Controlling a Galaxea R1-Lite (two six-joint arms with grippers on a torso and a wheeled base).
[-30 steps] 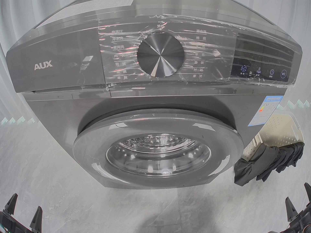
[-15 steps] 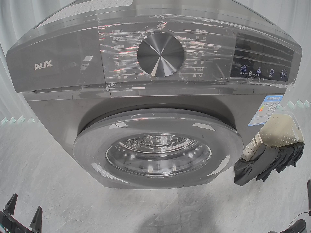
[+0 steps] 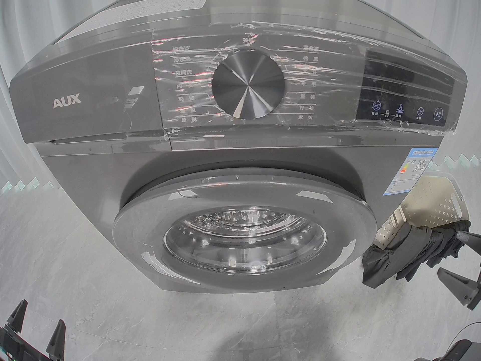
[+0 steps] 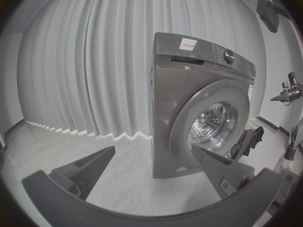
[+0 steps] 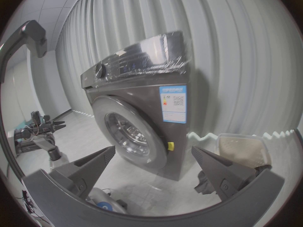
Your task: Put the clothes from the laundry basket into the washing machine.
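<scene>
W/ the washing machine [image 3: 240, 141] door [image 3: 245, 226] shut, nothing could go in yet. Dark clothes [image 3: 408, 251] hung over the near rim of the laundry basket [image 3: 441, 201], on the floor just right of the machine, prob. set there for easy reach. Our right gripper [image 3: 448, 252] sat near the cloth, fingers spread wide, apparently not touching. Our left gripper [image 3: 41, 312] sat low at near left, also spread, well apart from the door; free, we judged, to open it.

The washer [image 3: 240, 176] hides part of the basket [image 3: 436, 201]; clothes [image 3: 406, 251] cover its front rim; the picture's edge cuts the right gripper [image 3: 447, 252].
</scene>
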